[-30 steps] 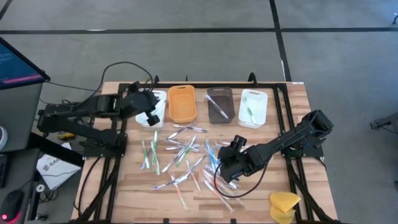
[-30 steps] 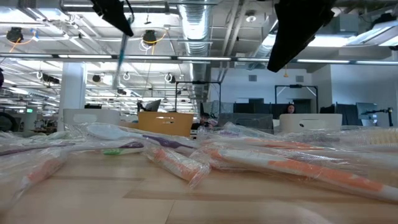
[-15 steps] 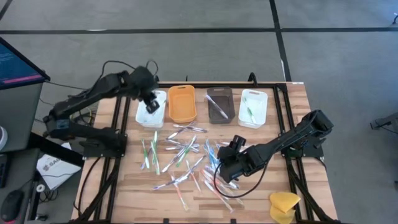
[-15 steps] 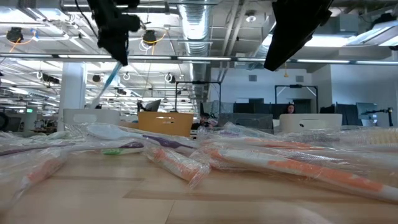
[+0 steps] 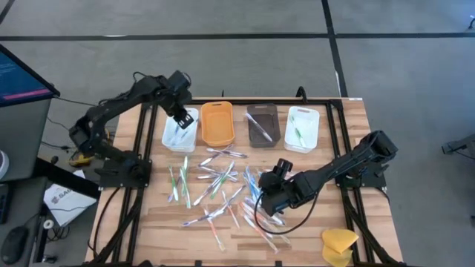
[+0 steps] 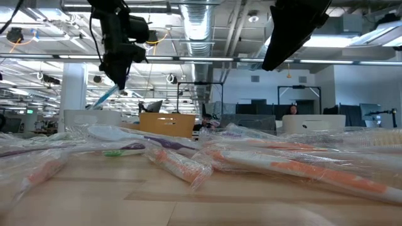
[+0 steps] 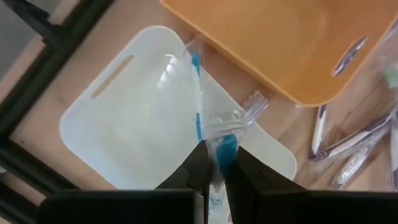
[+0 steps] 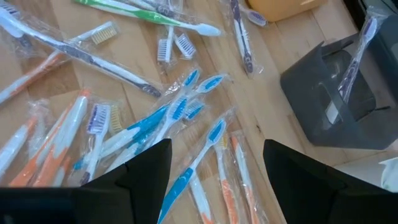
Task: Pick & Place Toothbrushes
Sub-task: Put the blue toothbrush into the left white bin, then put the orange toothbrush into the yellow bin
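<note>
Swinging back from beside the white tray [image 5: 180,127], the left gripper [image 7: 214,163] is now hanging over it, pinching a blue toothbrush [image 7: 199,99]; its wrist view and the low view are showing that grip. The right gripper [image 5: 261,199] is hovering wide over the scattered toothbrushes [image 5: 215,185], unmoved.

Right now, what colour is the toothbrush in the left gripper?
Blue toothbrush, wrapped in clear plastic; the left wrist view shows it best.

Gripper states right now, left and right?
Left gripper: closed on a blue toothbrush, above the white tray.
Right gripper: open, empty, over the toothbrush pile.
</note>
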`<action>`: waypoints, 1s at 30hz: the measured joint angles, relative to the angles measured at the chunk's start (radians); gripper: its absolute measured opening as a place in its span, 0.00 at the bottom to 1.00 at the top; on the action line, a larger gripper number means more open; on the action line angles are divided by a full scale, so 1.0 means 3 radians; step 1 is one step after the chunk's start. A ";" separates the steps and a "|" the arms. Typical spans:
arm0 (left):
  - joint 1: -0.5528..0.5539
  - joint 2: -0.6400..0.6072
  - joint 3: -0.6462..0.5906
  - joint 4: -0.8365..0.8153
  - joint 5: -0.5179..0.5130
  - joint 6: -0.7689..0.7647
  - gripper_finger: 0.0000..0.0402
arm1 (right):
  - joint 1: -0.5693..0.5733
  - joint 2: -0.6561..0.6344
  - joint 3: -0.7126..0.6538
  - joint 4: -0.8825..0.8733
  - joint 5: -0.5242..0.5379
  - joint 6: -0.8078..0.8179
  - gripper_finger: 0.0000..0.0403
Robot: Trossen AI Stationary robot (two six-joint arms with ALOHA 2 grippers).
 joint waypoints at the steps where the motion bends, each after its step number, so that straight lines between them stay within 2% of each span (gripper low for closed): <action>1: 0.0000 0.0037 0.0000 0.0000 0.0000 0.0000 0.05 | 0.0000 0.0000 0.0000 0.0001 0.0000 0.0000 0.62; 12: 0.0037 0.0538 0.0000 0.0034 -0.0004 -0.0011 0.08 | 0.0009 0.0000 0.0000 0.0000 0.0005 0.0005 0.62; 22: 0.0037 0.0649 0.0000 0.0147 -0.0027 -0.0013 0.26 | 0.0009 0.0000 0.0000 -0.0001 0.0004 0.0006 0.62; 30: 0.0032 0.0339 -0.0004 0.0173 -0.0215 -0.0074 0.47 | 0.0011 0.0000 0.0000 -0.0061 0.0001 0.0000 0.62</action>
